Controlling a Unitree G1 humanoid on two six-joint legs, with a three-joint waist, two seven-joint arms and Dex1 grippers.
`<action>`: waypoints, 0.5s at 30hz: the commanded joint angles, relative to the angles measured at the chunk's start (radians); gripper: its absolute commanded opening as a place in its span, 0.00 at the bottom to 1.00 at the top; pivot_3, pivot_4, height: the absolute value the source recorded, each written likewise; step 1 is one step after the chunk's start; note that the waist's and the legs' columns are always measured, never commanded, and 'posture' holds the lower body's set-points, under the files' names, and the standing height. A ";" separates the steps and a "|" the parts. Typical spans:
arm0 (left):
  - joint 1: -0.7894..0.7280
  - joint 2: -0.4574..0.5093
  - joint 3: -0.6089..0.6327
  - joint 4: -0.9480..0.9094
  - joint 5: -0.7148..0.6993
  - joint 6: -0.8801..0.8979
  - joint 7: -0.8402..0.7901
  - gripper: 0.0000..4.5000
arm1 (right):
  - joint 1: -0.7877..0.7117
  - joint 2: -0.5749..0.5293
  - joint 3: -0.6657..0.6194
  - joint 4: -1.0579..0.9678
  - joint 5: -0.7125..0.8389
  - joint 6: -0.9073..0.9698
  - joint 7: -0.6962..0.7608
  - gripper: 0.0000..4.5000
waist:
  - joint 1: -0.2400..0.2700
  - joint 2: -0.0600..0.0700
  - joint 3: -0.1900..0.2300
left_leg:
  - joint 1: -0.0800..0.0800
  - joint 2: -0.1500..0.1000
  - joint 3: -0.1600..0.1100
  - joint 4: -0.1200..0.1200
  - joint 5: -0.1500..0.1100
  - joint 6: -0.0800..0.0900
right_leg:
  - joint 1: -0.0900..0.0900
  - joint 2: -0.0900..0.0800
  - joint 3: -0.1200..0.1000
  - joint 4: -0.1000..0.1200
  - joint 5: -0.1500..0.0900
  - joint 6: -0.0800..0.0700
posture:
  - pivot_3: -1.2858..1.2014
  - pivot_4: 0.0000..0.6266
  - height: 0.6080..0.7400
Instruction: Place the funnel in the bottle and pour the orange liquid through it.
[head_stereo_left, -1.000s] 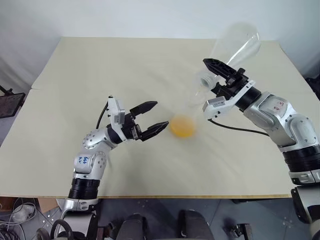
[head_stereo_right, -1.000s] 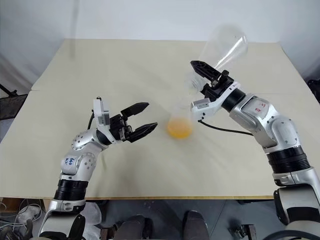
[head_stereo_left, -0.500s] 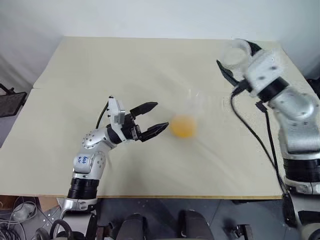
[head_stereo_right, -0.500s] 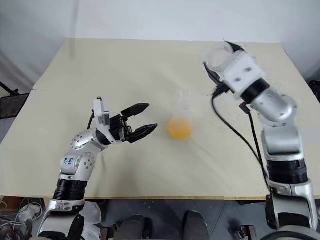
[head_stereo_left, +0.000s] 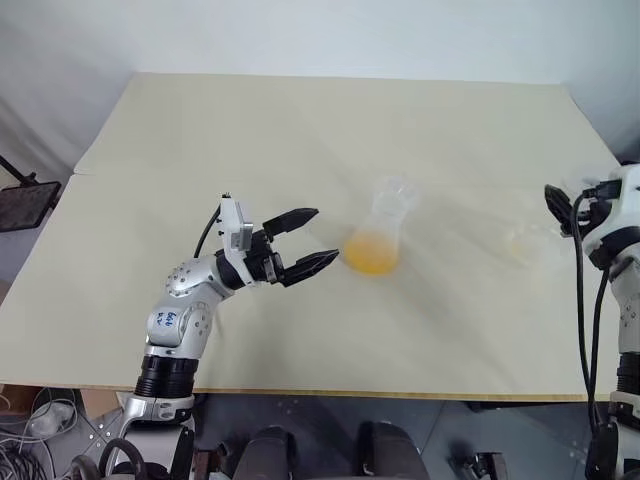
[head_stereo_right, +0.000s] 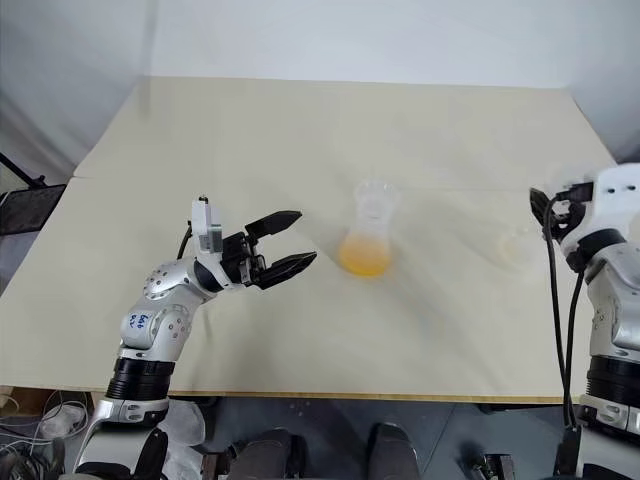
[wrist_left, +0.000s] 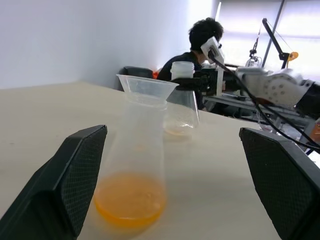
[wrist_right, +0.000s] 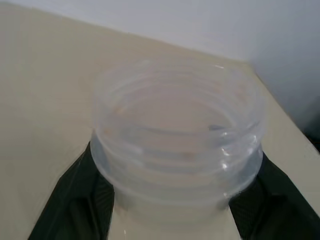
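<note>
Bottle (head_stereo_left: 378, 235) upright mid-table (head_stereo_left: 300, 120), funnel (head_stereo_left: 394, 190) seated in its neck, orange liquid (head_stereo_left: 370, 258) pooled in its base; larger flask (wrist_right: 175, 145) swung from above it to the right edge, clamped in right gripper (wrist_right: 172, 210); left gripper (head_stereo_left: 325, 236) wide open beside bottle, not touching; pour judged complete.

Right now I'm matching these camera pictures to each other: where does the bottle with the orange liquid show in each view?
Left eye view: bottle mid-table, just past the open left tool.
Right eye view: bottle mid-table, same spot.
Left wrist view: bottle close up, between that tool's two fingers.
Right wrist view: I cannot make it out.
Shared landmark: the funnel sitting in its neck.
</note>
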 joint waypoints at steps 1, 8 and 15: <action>-0.032 0.002 0.002 -0.013 -0.013 -0.006 -0.013 1.00 | -0.051 -0.012 -0.025 0.099 -0.007 -0.092 -0.001 0.56 | -0.001 0.000 0.000 | 0.000 0.000 0.000 0.000 0.000 0.000 | 0.000 0.000 0.000 0.000 0.000 0.000 | 0.52 0.24 1.00; -0.026 0.008 0.015 -0.005 -0.012 -0.017 -0.023 1.00 | -0.121 -0.027 -0.056 0.279 0.038 -0.140 0.036 0.56 | -0.002 0.000 0.000 | 0.000 0.000 0.000 0.000 0.000 0.000 | 0.000 0.000 0.000 0.000 0.000 0.000 | 0.52 0.24 1.00; -0.011 0.012 0.029 -0.006 -0.011 -0.027 -0.022 1.00 | -0.073 -0.040 -0.104 0.174 0.109 -0.129 0.083 1.00 | 0.000 0.000 0.000 | 0.000 0.000 0.000 0.000 0.000 0.000 | 0.000 0.000 0.000 0.000 0.000 0.000 | 0.52 0.24 1.00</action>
